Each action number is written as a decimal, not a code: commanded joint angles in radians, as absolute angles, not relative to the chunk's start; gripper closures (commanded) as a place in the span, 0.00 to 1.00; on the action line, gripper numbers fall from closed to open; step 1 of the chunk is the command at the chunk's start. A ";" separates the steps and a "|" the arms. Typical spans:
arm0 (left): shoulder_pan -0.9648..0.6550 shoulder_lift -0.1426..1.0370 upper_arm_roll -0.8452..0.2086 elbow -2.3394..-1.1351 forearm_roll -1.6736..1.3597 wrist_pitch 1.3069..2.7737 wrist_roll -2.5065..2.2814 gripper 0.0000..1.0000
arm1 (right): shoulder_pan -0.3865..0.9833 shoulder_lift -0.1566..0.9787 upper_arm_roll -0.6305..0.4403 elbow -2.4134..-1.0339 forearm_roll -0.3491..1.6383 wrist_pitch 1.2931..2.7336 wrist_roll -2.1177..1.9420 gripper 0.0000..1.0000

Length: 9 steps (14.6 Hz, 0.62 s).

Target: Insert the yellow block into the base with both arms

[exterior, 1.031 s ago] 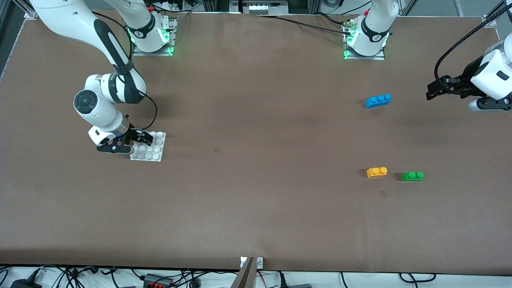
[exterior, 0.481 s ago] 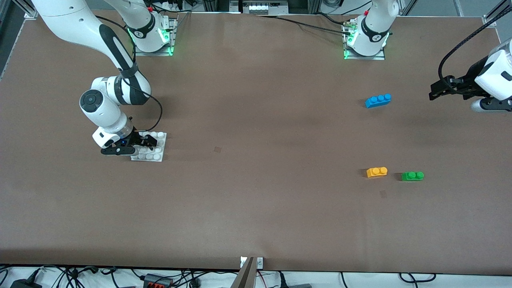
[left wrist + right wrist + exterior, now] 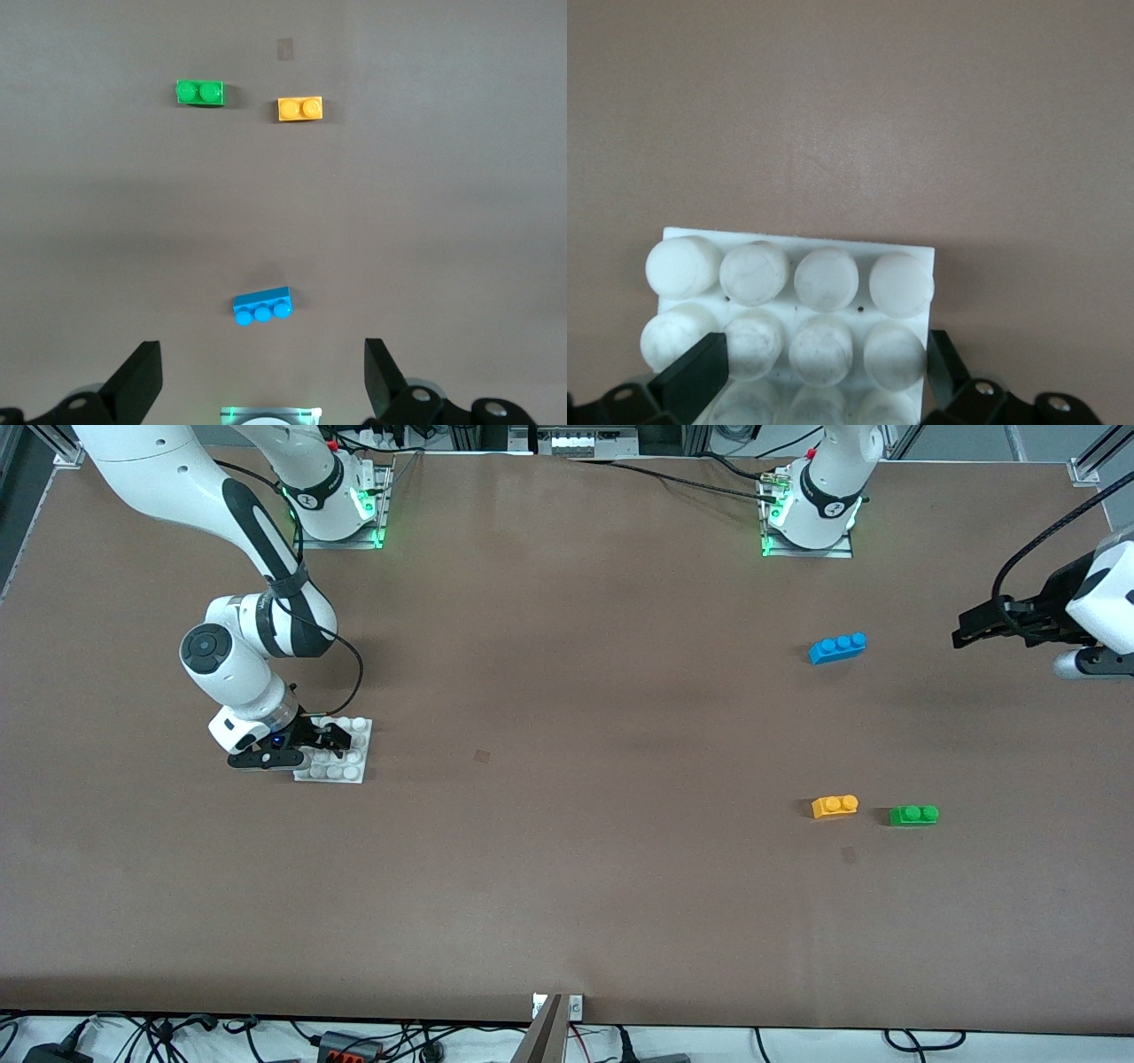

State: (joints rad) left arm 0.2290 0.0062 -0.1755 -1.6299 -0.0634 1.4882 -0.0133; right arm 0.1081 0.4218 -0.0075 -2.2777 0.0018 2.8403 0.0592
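yellow block lies loose on the bench, beside the green brick, untouched | base well apart at the right arm's end, right pincer straddling its edge, grip not yet clenched | left pincer released, high over the opposite end | insertion all ahead

Bricks: three. One yellow block, two studs. One green brick, two studs, just beside yellow block, toward left arm's end of surface. One blue brick, three studs, farther from front camera than yellow block.
Base: one, white, studded, well apart from yellow block, toward right arm's end.
Arms: two. End effectors: two, left end effector, right end effector.
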 commanded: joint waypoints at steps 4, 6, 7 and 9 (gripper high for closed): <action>0.248 0.234 -0.186 -1.578 -0.123 1.541 0.000 0.00 | 0.109 0.462 0.025 -2.275 -0.006 2.853 0.044 0.00; 0.248 0.262 -0.189 -1.632 -0.113 1.644 -0.002 0.00 | 0.109 0.463 0.038 -2.270 -0.006 2.855 0.044 0.00; 0.235 0.261 -0.190 -1.646 -0.107 1.666 -0.003 0.00 | 0.109 0.463 0.041 -2.267 -0.006 2.855 0.044 0.00; 0.219 0.273 -0.192 -1.682 -0.091 1.760 -0.017 0.00 | 0.109 0.477 0.063 -2.263 -0.006 2.855 0.044 0.00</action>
